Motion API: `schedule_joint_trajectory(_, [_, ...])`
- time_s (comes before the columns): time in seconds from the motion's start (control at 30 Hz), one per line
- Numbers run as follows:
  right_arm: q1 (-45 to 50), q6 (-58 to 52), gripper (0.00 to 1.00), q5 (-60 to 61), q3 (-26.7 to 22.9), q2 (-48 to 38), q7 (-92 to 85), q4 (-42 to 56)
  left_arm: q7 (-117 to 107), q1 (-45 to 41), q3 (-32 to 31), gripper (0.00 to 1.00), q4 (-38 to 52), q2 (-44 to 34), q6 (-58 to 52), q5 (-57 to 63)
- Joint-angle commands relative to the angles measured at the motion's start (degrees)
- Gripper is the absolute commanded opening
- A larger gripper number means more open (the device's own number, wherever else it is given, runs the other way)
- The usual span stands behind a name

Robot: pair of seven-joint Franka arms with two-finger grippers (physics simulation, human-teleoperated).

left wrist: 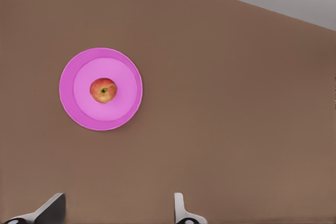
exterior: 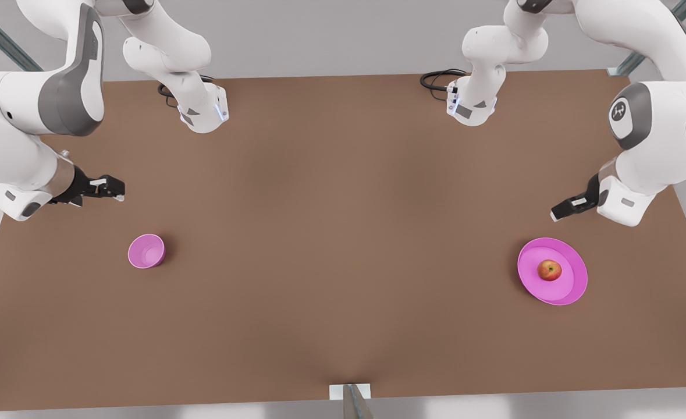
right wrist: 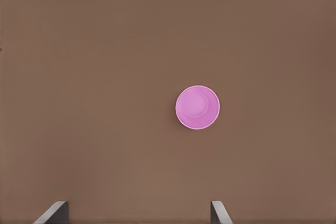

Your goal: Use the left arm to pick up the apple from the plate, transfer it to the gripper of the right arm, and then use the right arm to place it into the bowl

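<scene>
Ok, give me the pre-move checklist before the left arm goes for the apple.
1. Apple sits centred on the plate: ok.
2. Left gripper open, fingers spread: ok.
3. Left gripper over the apple: not ok, it hangs off the plate's rim.
4. Bowl upright and empty: ok.
5. Right gripper open, waiting near the bowl: ok.
6. Table between plate and bowl free for the handover: ok.
</scene>
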Motion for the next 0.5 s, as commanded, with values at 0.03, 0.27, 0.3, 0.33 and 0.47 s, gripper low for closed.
schedule_joint_trajectory(0.03, [0.1, 0.0, 1.0, 0.1, 0.0, -0.1, 0.1, 0.0, 21.3, 0.1, 0.0, 1.0, -0.1, 0.7, 2.8, 0.1])
schedule_joint_trajectory(0.27, [0.1, 0.1, 1.0, 0.1, -0.1, 0.1, 0.0, 0.1, 21.9, 3.7, 4.2, 1.0, -17.9, 9.4, 30.6, -0.1])
schedule_joint_trajectory(0.3, [0.1, 0.1, 1.0, 0.1, -0.1, 0.1, 0.0, 0.1, 23.7, 4.9, 4.9, 1.0, -20.5, 10.0, 34.6, -0.1])
schedule_joint_trajectory(0.33, [0.1, 0.1, 1.0, 0.1, -0.1, 0.1, 0.0, 0.1, 27.2, 5.2, 6.3, 1.0, -21.1, 10.9, 36.2, -0.4])
schedule_joint_trajectory(0.47, [0.1, 0.1, 1.0, 0.8, -0.2, 0.2, -0.1, 0.1, 37.3, 7.6, 9.1, 1.0, -21.2, 14.7, 40.1, -5.7])
